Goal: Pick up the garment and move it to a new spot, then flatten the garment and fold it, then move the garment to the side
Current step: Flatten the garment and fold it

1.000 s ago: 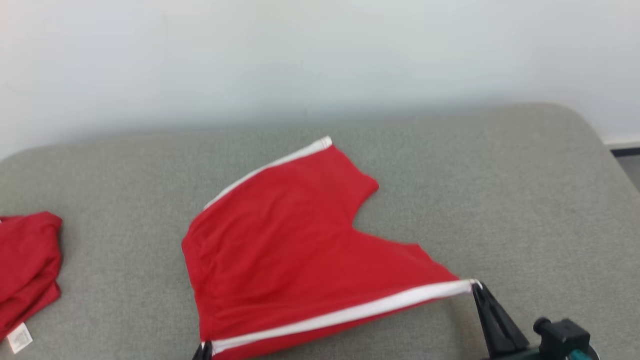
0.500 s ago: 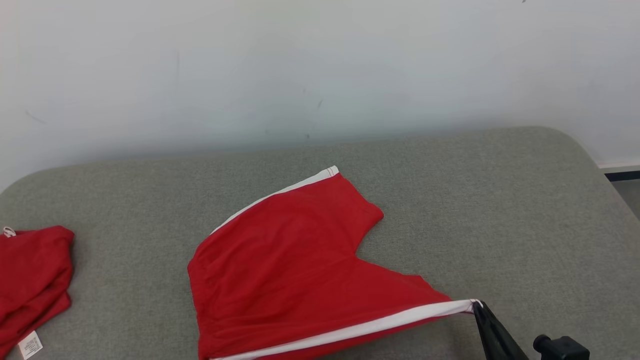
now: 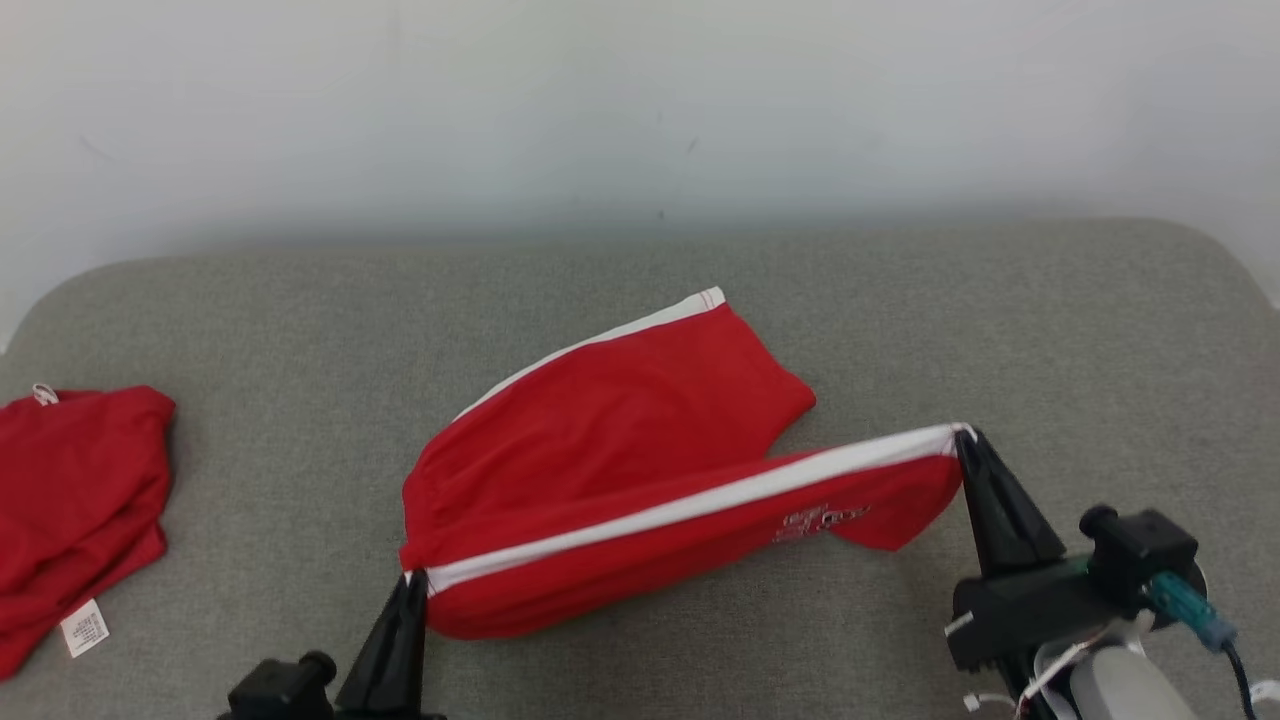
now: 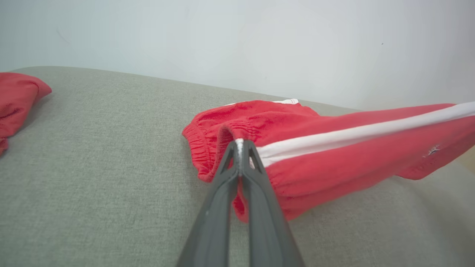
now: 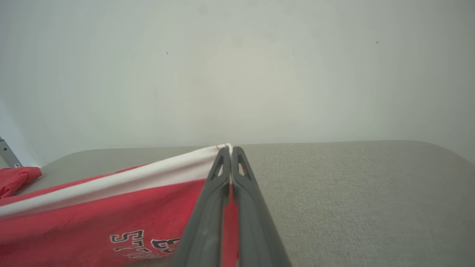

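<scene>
The garment (image 3: 620, 430) is a pair of red shorts with white side stripes, lying mid-surface on the grey cushion (image 3: 900, 320). Its near edge is lifted and stretched taut between both grippers. My left gripper (image 3: 412, 578) is shut on the waistband corner at the white stripe's end, seen close up in the left wrist view (image 4: 239, 142). My right gripper (image 3: 962, 434) is shut on the leg-hem corner of the same stripe (image 5: 229, 147), held above the cushion. The raised half hangs over the far half, and printed lettering (image 5: 144, 243) shows on its underside.
A second red garment (image 3: 70, 500) with a white label lies crumpled at the cushion's left edge. A pale wall (image 3: 640, 100) rises right behind the cushion. The cushion's rounded right end (image 3: 1230, 270) is bare grey fabric.
Both grippers have lifted the near striped edge and carried it toward the far side, so the shorts now begin to double over. The head camera has also shifted.
</scene>
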